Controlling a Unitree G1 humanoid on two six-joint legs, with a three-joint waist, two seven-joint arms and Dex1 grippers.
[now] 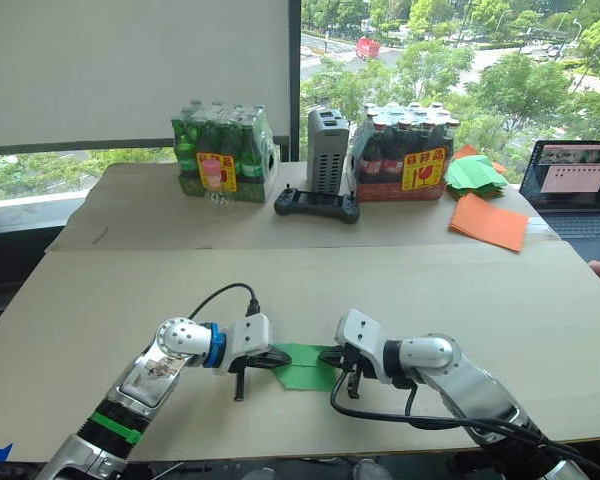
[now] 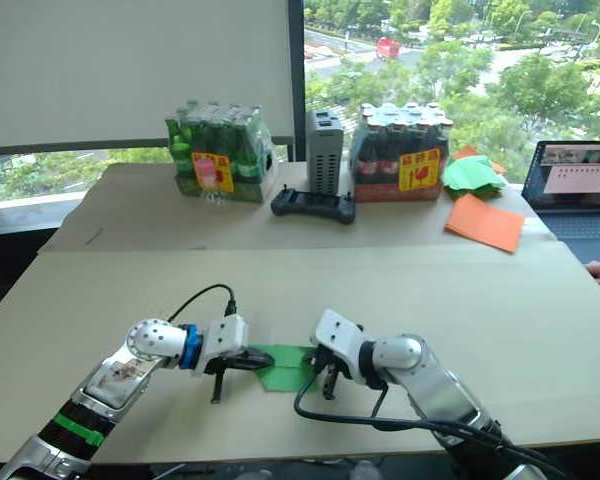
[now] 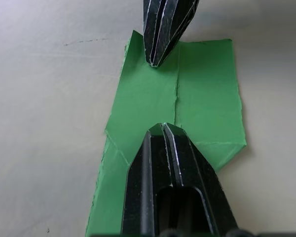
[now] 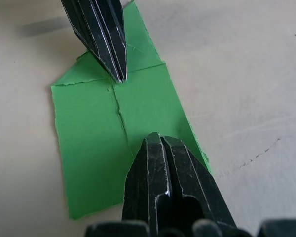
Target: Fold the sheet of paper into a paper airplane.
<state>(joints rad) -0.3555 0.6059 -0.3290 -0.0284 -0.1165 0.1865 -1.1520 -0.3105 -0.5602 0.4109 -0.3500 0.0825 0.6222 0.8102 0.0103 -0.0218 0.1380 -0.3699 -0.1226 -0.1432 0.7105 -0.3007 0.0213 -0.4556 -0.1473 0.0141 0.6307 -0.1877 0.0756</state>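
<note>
Left eye view shows a wide tan cardboard table (image 1: 100,300) with the two robot arms reaching in from the near edge. Between them lies the sheet of paper (image 1: 305,367), thin and bright green, flat on the table close to the near edge. It has a crease down its middle, and one end is folded into a slanted, pointed shape.

The left gripper (image 3: 162,129) has its two black fingers pressed together, and the tip sits on the paper at the pointed end. The right gripper (image 4: 156,138) also has its fingers together, and its tip presses on the other end of the paper. The two tips point at each other along the crease, with a bare strip of green between them.

At the far side of the table stand a pack of green bottles (image 1: 223,152) and a pack of dark bottles with a red label (image 1: 404,152). Between the packs is a grey box (image 1: 327,150), and a black game controller (image 1: 317,205) lies in front of it. To the right are orange sheets (image 1: 490,222), a heap of green papers (image 1: 475,173) and an open laptop (image 1: 578,188).
</note>
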